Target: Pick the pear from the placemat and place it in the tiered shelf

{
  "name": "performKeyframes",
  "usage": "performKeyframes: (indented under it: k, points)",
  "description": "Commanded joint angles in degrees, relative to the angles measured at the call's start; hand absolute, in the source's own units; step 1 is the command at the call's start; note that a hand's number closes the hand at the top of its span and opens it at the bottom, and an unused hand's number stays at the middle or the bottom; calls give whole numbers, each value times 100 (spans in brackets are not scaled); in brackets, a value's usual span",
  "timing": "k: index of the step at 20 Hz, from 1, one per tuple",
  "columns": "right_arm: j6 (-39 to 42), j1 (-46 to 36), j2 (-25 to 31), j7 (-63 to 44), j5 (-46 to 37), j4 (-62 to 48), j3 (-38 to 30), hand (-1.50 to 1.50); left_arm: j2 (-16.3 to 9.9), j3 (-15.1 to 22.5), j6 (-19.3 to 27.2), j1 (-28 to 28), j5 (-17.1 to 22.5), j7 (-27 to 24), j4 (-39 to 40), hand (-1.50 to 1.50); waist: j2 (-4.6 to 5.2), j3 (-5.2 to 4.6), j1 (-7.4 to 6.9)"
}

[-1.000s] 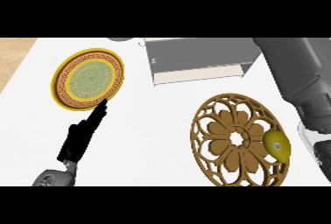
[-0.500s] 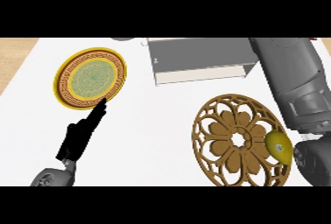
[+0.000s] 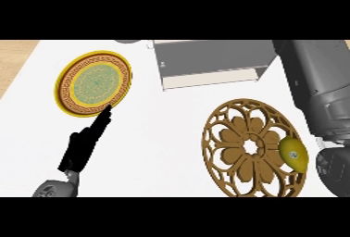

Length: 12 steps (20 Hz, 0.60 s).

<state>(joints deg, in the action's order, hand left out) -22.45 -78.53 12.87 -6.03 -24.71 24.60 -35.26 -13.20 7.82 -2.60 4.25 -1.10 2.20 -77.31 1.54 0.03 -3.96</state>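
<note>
Pear at mat right edge: light, rigid, smooth, rolls. Grasp round belly. Right hand hidden, cannot tell; left hand fingers straight, lower left.

Left of the grey tiered shelf, a gold-rimmed plate — green centre, key-pattern band; below the shelf, brown flower-lattice placemat — yellow-green pear.

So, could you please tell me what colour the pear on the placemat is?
The pear is yellow-green, seen best in the head view, at the brown placemat's right edge.
</note>
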Motion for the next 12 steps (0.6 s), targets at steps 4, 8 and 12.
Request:
performKeyframes:
  k: [4,8,12]
  points:
    - [-1014,270,680,236,128,195,-385,-150,55,-114,96,-21,-35,-112,257,0,-82,-5,282]
    - [-1020,847,1002,3,177,372,-424,-150,37,-132,152,-355,-29,-30,-31,0,-173,-1,408]
    - [315,1286,1862,-162,465,721,-438,-150,-27,-183,44,-391,29,96,-122,0,-209,-1,502]
